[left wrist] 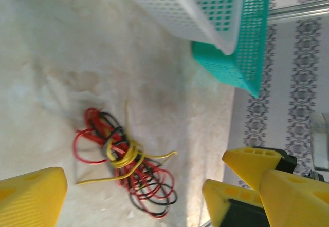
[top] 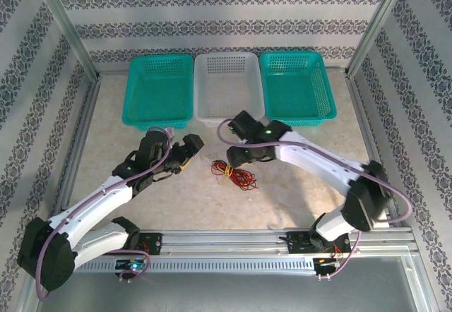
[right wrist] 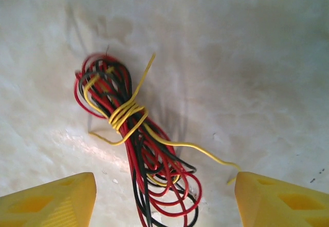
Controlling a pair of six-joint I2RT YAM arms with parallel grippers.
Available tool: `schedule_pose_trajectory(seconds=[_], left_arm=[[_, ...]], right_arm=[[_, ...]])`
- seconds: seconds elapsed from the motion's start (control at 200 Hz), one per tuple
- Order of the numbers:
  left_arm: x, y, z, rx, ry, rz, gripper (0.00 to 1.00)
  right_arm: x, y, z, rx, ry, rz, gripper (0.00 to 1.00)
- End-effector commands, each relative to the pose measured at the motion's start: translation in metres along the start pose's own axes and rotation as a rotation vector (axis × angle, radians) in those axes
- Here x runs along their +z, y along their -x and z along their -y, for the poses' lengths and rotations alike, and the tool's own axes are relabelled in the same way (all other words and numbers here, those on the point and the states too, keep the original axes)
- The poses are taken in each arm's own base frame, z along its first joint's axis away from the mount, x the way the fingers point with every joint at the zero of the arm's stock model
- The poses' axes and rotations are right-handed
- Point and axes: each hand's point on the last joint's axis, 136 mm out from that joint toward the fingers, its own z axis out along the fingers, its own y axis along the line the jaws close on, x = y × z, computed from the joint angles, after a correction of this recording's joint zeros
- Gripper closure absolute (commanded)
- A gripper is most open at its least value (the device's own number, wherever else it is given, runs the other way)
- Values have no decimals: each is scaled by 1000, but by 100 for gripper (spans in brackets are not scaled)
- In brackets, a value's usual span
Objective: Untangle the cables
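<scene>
The cables (top: 233,173) lie in one tangled bundle on the table between the two arms: red and black loops with a yellow wire wound round the middle. In the right wrist view the cables (right wrist: 139,134) run down between the yellow fingers (right wrist: 56,199), and my right gripper (right wrist: 164,199) is open above the bundle's lower loops. A loose yellow end reaches almost to its right finger. From the left wrist, the cables (left wrist: 123,157) sit ahead of my left gripper (left wrist: 133,193), which is open and holds nothing. From above, the left gripper (top: 185,157) is left of the bundle and the right gripper (top: 236,157) hangs just behind it.
Three baskets stand in a row at the back: a teal basket (top: 159,90), a white basket (top: 227,86) and another teal basket (top: 296,86). Metal frame rails border the table on all sides. Bare tabletop surrounds the bundle.
</scene>
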Motion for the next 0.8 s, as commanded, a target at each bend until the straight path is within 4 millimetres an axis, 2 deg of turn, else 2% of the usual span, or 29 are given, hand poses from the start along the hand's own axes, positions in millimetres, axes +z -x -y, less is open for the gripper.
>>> schedule_pose_trajectory(seconds=[0.0,0.14,0.27,0.285,0.305,0.33,0.395,0.545,0.625,0.705,0.795], left_arm=[[-8,-2,-23,3,84,0,5],[-19,-1,-45,-52,133,27,7],[-27,2,-65,-160,115,56,8],[-28,2,-67,-173,109,57,9],[-28,3,-69,-189,101,59,9],[-29,4,-70,-205,87,63,9],[-30,8,-70,-225,62,72,10],[-32,17,-61,-191,48,82,10],[-32,21,-53,-162,36,81,10],[-31,24,-46,-138,24,80,9],[-30,29,-34,-112,-12,81,7]], right_arm=[[10,7,-11,-122,-34,-75,28],[38,23,-35,-208,-5,-121,27],[66,20,-51,-283,10,-191,26],[68,20,-52,-286,8,-199,25],[72,20,-52,-285,6,-206,16],[77,19,-51,-285,-1,-216,12],[87,18,-50,-278,0,-240,12],[100,14,-42,-248,-1,-277,27],[106,11,-38,-235,-9,-294,44],[111,10,-34,-217,-12,-301,65],[104,19,-28,-180,-24,-262,86]])
